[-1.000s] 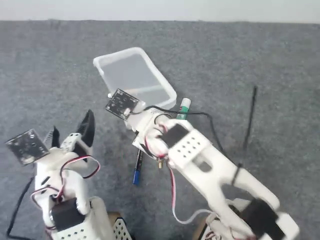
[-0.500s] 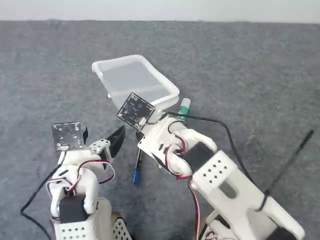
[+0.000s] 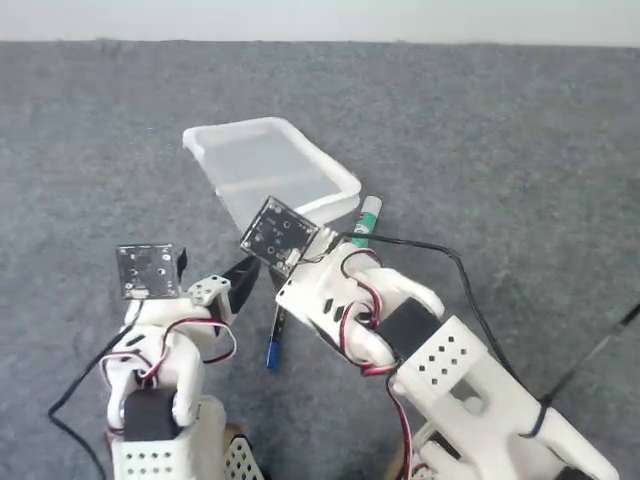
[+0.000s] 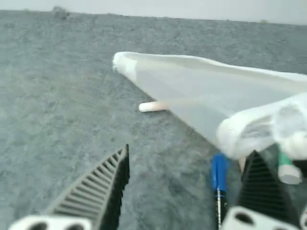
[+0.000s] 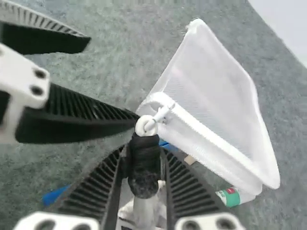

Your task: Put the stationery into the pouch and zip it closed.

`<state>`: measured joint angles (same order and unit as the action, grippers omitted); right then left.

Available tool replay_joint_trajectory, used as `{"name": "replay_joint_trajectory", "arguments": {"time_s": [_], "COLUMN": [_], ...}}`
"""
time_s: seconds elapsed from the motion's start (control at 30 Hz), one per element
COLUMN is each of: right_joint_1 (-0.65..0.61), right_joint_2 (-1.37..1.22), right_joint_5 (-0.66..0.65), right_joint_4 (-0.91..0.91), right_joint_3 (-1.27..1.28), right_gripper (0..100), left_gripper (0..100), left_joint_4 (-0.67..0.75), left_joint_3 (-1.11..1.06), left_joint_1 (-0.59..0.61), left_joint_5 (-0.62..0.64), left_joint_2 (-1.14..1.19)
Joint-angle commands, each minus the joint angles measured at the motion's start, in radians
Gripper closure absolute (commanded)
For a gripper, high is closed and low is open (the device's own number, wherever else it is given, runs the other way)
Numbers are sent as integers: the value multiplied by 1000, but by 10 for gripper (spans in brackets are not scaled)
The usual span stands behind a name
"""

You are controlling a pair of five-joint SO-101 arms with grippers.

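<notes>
Black zip pull (image 5: 144, 167) sits pinched between the closed-down jaws of the right gripper (image 5: 143, 152), which holds that end of the translucent pouch (image 5: 216, 110) above the grey carpet (image 3: 520, 130). Just beside it the left gripper (image 4: 189, 153) is spread wide and empty. A blue pen (image 4: 219, 175) lies on the carpet below the pouch.

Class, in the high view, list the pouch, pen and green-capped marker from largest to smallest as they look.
1. pouch, clearly largest.
2-3. pen and marker: their visible parts look about alike, and the right arm hides part of the pen, so I won't rank them.
</notes>
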<state>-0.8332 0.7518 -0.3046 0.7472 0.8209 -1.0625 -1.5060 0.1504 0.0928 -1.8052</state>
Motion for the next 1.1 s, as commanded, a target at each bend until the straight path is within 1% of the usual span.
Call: {"name": "replay_joint_trajectory", "arguments": {"time_s": [0.0, 0.13, 0.63, 0.77, 0.9, 1.07], "right_joint_1": [-27, -27, -28, -30, -45, -53], "right_joint_2": [47, 47, 67, 110, 154, 160], "right_joint_5": [-14, -14, -8, -6, -6, -6], "right_joint_4": [8, 8, 36, 74, 105, 120], "right_joint_3": [-11, -11, -14, -12, -12, -9], "right_gripper": [991, 991, 991, 991, 991, 991], "left_gripper": [655, 672, 675, 716, 742, 789], "left_joint_4": [52, 77, 118, 121, 140, 149], "left_joint_3": [15, 10, -25, -27, -42, -41], "left_joint_1": [-17, 9, 26, 26, 26, 32], "left_joint_5": [-9, -9, -14, -23, -69, -74], "left_joint_2": [-18, -18, -18, -18, -18, -18]}}
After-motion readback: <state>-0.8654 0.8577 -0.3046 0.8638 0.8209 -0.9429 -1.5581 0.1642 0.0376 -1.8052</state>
